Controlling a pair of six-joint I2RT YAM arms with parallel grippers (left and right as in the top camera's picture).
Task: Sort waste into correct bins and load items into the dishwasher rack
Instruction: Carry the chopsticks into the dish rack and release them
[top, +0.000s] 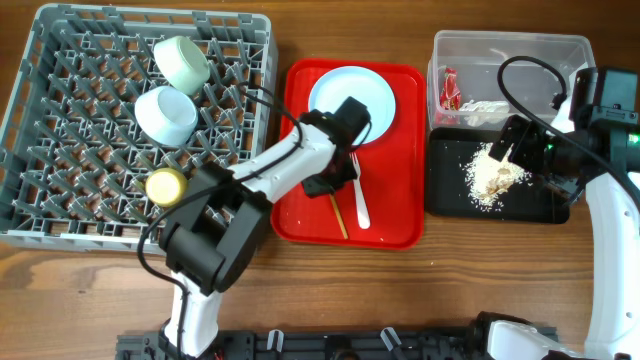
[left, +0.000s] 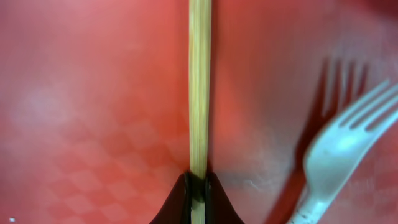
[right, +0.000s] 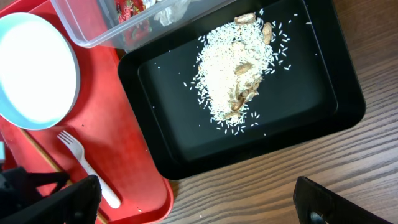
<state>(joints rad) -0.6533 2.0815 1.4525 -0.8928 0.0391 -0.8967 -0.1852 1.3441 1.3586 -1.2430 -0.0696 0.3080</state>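
Pinching chopstick (left: 199, 87) on red tray (left: 93, 93), left claw (left: 198, 185); fork (left: 348, 137) beside.

A flat red tray (top: 395, 190) with rounded corners lies at the middle of the table (top: 420, 300), its long sides running near to far. The table is brown wood (grain running left to right) and shows on every side of the tray.
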